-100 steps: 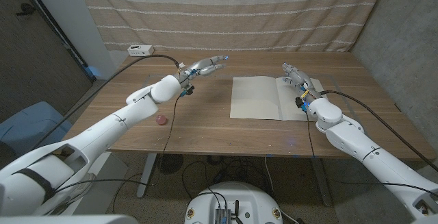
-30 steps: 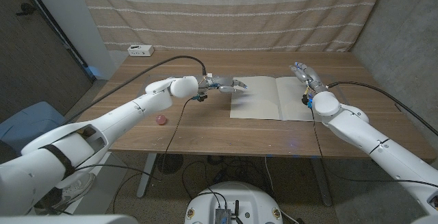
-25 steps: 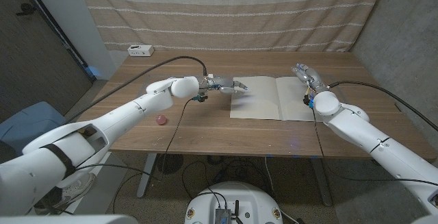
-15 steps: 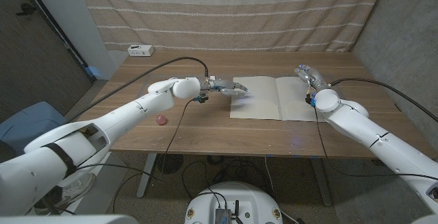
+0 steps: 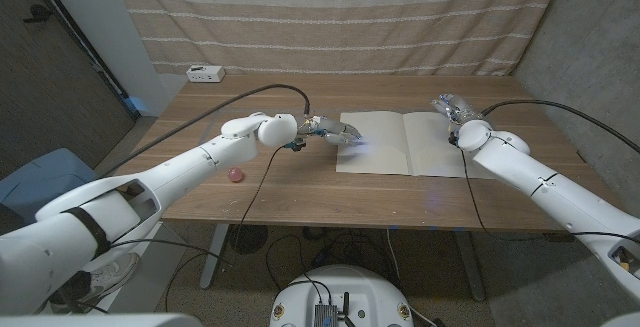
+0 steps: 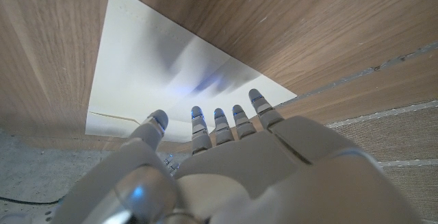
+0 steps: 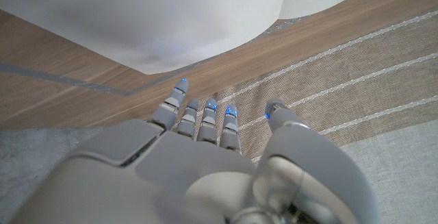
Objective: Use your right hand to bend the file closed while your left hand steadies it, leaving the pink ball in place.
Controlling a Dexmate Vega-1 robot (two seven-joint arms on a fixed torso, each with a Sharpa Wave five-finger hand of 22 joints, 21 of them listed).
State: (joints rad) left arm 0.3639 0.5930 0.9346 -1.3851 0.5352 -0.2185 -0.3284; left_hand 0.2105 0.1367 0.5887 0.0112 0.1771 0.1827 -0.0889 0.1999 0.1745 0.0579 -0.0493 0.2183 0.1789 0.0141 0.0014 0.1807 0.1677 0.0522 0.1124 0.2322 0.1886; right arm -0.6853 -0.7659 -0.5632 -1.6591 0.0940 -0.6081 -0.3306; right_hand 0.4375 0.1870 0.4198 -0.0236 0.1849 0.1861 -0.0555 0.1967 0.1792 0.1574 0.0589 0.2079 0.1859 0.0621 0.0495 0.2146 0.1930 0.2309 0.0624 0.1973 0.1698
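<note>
Both robot hands at the open file, fold not yet begun.

The file (image 5: 400,144) lies open and flat on the counter (image 5: 300,182); the ball (image 5: 235,175) sits well apart near the left arm. The left robot hand (image 5: 335,132) reaches over the file's left edge, fingers (image 6: 205,118) spread, holding nothing; whether it presses down I cannot tell. The right robot hand (image 5: 452,109) hovers by the far right corner, fingers (image 7: 205,118) loosely extended and empty. Next, I judge, the right must catch the right leaf's edge and swing it over. That hand is small and blurred in the head view.
</note>
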